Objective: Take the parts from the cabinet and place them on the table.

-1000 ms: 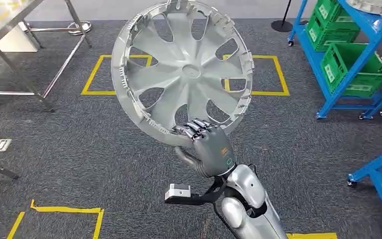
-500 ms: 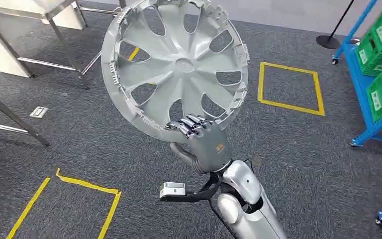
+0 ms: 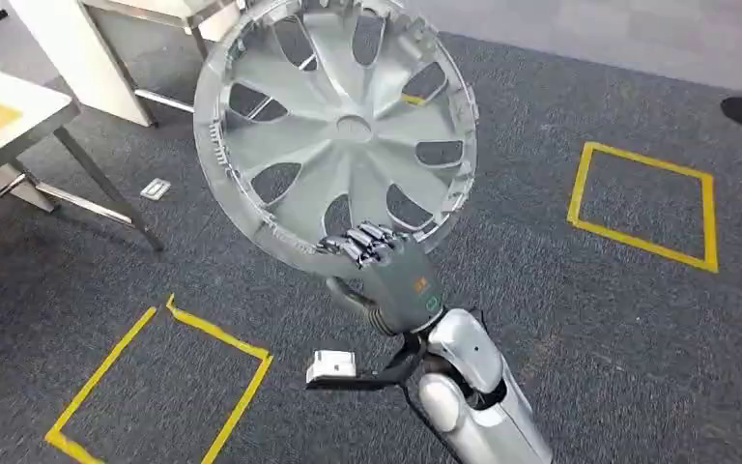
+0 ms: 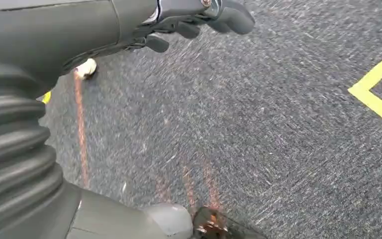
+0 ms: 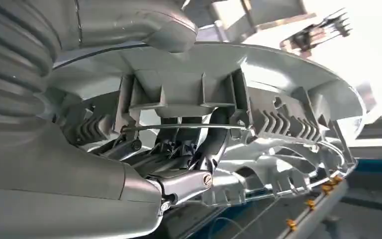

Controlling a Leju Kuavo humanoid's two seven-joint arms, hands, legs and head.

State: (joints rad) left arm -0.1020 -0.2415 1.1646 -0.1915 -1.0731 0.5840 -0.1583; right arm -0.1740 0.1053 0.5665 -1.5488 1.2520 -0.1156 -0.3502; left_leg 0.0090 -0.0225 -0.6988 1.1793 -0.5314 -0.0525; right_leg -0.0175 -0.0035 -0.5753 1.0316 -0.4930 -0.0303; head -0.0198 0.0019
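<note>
A: Hubcap (image 3: 338,130), silver, held up over the grey carpet (image 3: 560,319). Head view: right hand (image 3: 391,275) grips its lower rim, fingers curled over the edge.
B: Surroundings?
A: Yellow tape squares (image 3: 642,203) on the floor; white tabletop (image 3: 0,111) at upper left, well apart from the hubcap.
B: Left wrist view?
A: Left hand (image 4: 179,22) above blurred carpet, dark fingers (image 4: 231,17) bent, holding nothing; clenched or loose, cannot tell.
B: Right wrist view?
A: Hubcap's ribbed inner rim (image 5: 238,104) close up, fingers (image 5: 214,144) hooked round it.
</note>
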